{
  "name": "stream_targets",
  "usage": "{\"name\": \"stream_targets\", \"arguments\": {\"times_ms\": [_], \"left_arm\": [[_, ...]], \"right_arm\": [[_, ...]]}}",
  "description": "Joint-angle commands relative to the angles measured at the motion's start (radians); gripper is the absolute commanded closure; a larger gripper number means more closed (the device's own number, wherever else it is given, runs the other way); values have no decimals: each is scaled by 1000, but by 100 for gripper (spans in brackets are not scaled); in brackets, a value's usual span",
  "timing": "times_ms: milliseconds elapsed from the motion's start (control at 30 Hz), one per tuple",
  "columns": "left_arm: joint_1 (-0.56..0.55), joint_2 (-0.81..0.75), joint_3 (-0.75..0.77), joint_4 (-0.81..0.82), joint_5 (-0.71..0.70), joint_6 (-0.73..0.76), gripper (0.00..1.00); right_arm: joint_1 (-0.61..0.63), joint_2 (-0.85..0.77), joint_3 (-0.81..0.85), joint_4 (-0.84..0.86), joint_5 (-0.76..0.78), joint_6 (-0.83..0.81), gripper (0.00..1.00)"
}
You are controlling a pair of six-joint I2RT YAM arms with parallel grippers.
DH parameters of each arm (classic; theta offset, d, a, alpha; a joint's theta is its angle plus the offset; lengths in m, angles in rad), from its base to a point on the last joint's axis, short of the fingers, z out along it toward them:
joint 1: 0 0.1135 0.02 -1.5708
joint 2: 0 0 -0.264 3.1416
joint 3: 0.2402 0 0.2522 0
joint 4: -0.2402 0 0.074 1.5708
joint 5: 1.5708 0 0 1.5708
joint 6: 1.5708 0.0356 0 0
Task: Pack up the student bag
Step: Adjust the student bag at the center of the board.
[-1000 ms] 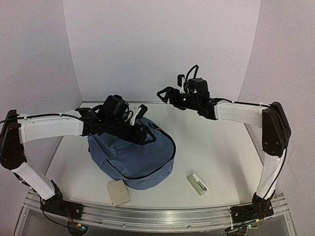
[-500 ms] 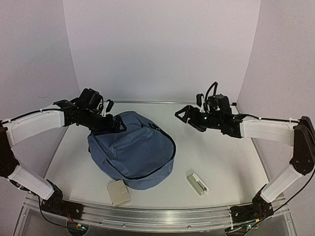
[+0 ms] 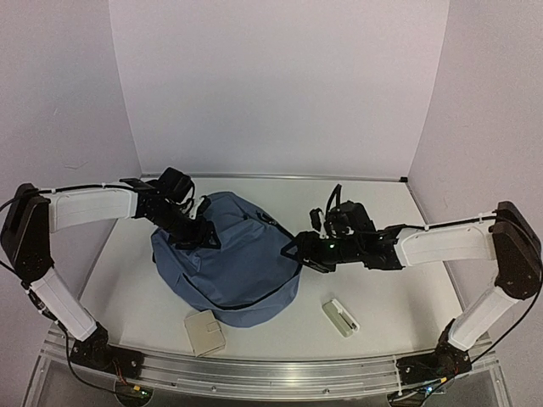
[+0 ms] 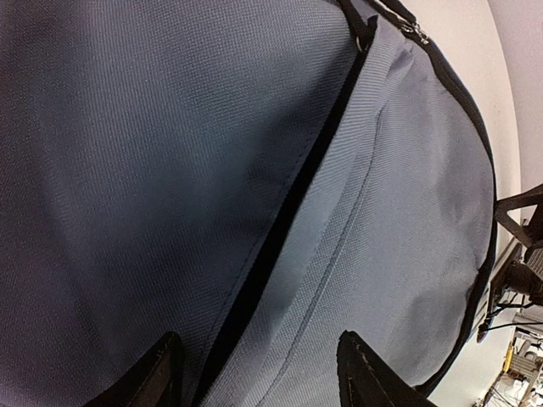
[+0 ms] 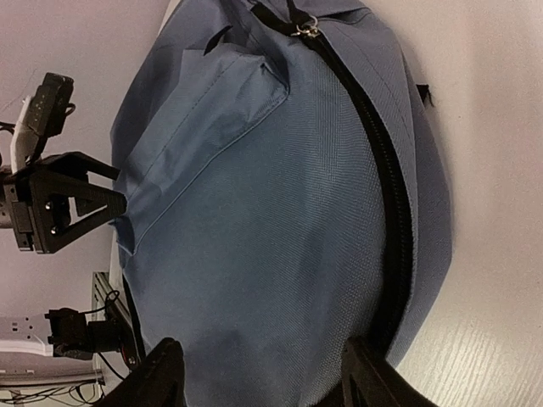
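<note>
Left arm (image 3: 89, 209): reaches from the left edge of the overhead frame towards centre, with its white link roughly level.
Left gripper (image 3: 204, 237): sits over the upper-left part of the bag. In the left wrist view (image 4: 259, 373) the jaws stand apart, with only fabric and a dark seam between the two fingertips (image 4: 165, 373), and nothing is pinched. Whether the tips touch the cloth cannot quite be told.
Beige square case (image 3: 204, 331): lies flat on the table, lower centre-left, just beside the bag's near edge.
Student bag (image 3: 229, 271): slate-blue, rounded, lying on the table (image 3: 382, 288) at centre-left of the overhead frame, between the two grippers. It fills nearly all of the left wrist view (image 4: 382, 212) and most of the right wrist view (image 5: 280, 195).
Black zipper (image 5: 394, 212): curves down the right side of the bag in the right wrist view.
Right gripper (image 3: 293, 250): is at the bag's right flank. In the right wrist view (image 5: 263, 373) its jaws are spread, with the bag's side between them and nothing clasped.
Small white oblong item (image 3: 340, 317): lies lower centre-right, apart from the bag.
Right arm (image 3: 441, 244): extends from the right edge towards centre.
</note>
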Motion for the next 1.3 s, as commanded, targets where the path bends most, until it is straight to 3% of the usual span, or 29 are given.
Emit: {"name": "stream_targets", "arguments": {"times_ms": [0,167,300,500,700,933,1100,1267], "left_arm": [[1,32,75,-28,18,43,39],[-1,44,79,-38,37,55,47],[-1,24,51,10,98,54,49],[-1,41,52,0,111,54,57],[-1,11,14,54,123,26,74],[-3,-16,-8,94,136,-8,94],[-25,-6,-20,134,138,-37,100],[-28,-24,-37,230,180,-86,100]], "right_arm": [[21,19,-8,36,72,59,39],[21,-64,-46,15,121,69,35],[21,-115,-40,-55,180,54,33],[22,-65,-46,-82,177,75,35],[23,-18,-36,-75,160,71,40],[37,65,-17,-10,81,61,61],[34,49,8,-21,145,22,100],[-61,56,84,-88,193,-81,100]]}}
